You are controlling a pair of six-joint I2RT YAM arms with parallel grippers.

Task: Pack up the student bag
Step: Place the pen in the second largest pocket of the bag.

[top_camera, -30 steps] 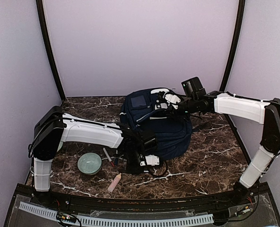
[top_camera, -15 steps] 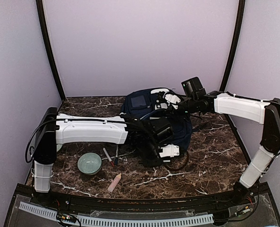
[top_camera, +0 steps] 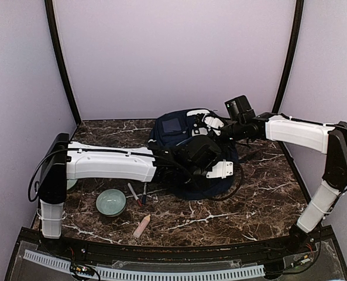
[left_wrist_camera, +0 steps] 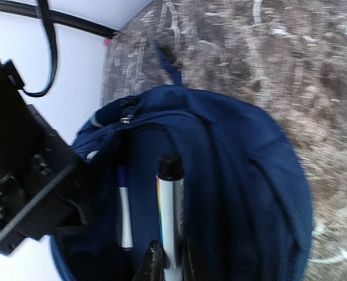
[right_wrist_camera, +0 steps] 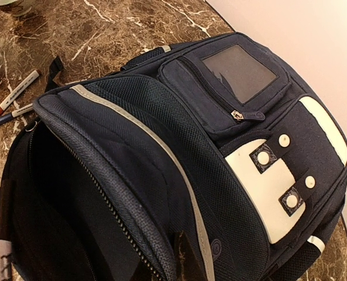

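The student bag (top_camera: 179, 132) is a large navy backpack lying at the back middle of the table, its main compartment unzipped. In the left wrist view my left gripper (left_wrist_camera: 172, 264) is shut on a white marker with a black cap (left_wrist_camera: 171, 205), held above the bag's dark mouth (left_wrist_camera: 237, 175). A blue and white pen (left_wrist_camera: 124, 216) lies inside the bag beside it. My right gripper (right_wrist_camera: 182, 263) is shut on the zipper rim of the student bag (right_wrist_camera: 161, 175) and holds the flap up. Cream patches with buckles (right_wrist_camera: 272, 175) show on the bag's front.
A pale green bowl (top_camera: 110, 202) sits at the front left, with two pens (top_camera: 137, 193) next to it and a pink crayon-like stick (top_camera: 141, 225) nearer the edge. Another bowl (right_wrist_camera: 12, 6) shows at the right wrist view's top corner. Walls close in the table's three sides.
My left arm has swung from the table in front of the bag up and right, over the bag's opening, carrying the marker. The right arm has not moved.
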